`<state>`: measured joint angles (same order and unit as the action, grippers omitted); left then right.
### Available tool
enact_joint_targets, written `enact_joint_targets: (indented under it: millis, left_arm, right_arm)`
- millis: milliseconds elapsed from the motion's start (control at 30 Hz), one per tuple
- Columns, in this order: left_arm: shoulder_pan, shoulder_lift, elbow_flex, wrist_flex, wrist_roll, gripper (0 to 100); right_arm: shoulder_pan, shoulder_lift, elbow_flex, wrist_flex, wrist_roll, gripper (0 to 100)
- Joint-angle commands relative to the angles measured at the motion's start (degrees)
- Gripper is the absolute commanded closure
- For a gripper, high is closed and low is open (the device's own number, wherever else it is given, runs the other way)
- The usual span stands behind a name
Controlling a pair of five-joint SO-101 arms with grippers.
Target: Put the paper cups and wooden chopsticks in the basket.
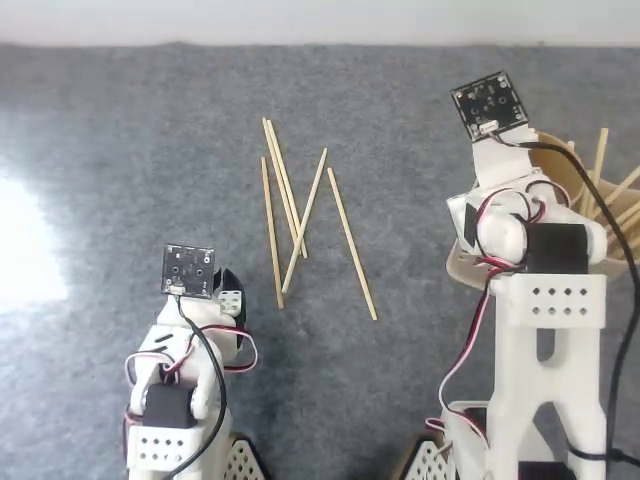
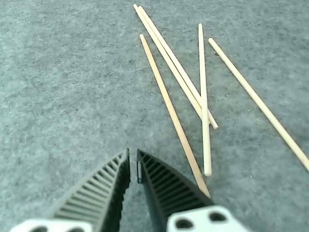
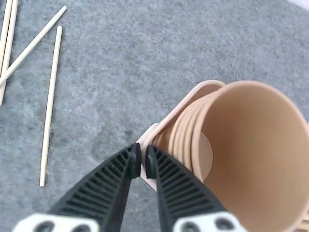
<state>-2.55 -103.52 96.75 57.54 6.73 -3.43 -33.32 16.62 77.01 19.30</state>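
mat: grey felt-like table cover (image 1: 110, 140), spans the whole high view
left arm: white, at 7 o'clock in the high view
left gripper (image 2: 133, 153): clenched, dark ribbed fingers (image 2: 164, 186) together with a hairline gap and nothing between them; low over bare mat, tips pointing toward 12 o'clock; seen at (image 1: 228, 290) in the high view
wooden chopsticks (image 1: 300, 215): five loose sticks flat on the mat, just left of centre, leaning toward 12 o'clock; two lie side by side, one crosses them, one lies apart on each flank; the nearest stick end sits just beside the left gripper, not touching (image 2: 203, 96); also at (image 3: 48, 106)
right arm: white, taller, at 4 o'clock in the high view, wrist up at 2 o'clock
right gripper (image 3: 141, 147): clenched, holding nothing visible; tips right at the outer rim of the cup stack, contact unclear
paper cups (image 3: 241, 154): tan, nested in a stack, tipped so the open mouth faces the wrist camera; at 3 o'clock in the high view, partly under the right arm (image 1: 562, 172)
standing sticks (image 1: 600, 160): more chopsticks angled up at the 3 o'clock edge, beside the cups; their holder is hidden
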Motion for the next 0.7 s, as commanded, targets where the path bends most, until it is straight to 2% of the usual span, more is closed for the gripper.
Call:
enact_joint_targets:
  millis: [0,333,533,667]
  left_arm:
    - [0.18,-0.44,-0.31,0.09,-0.44,98]
    - [0.18,-0.44,-0.31,0.09,-0.44,98]
    - [0.18,-0.44,-0.31,0.09,-0.44,98]
    - [0.18,-0.44,-0.31,0.09,-0.44,98]
  right_arm:
    - [-1.27,-0.57,-3.87,0.13,-1.85,99.1]
    - [-10.95,-0.04,-5.89,2.15,-1.76,99.1]
    - [-11.03,-0.92,-7.21,2.59,-1.41,99.1]
    - [-10.95,-4.97,-13.54,7.69,0.35,97.7]
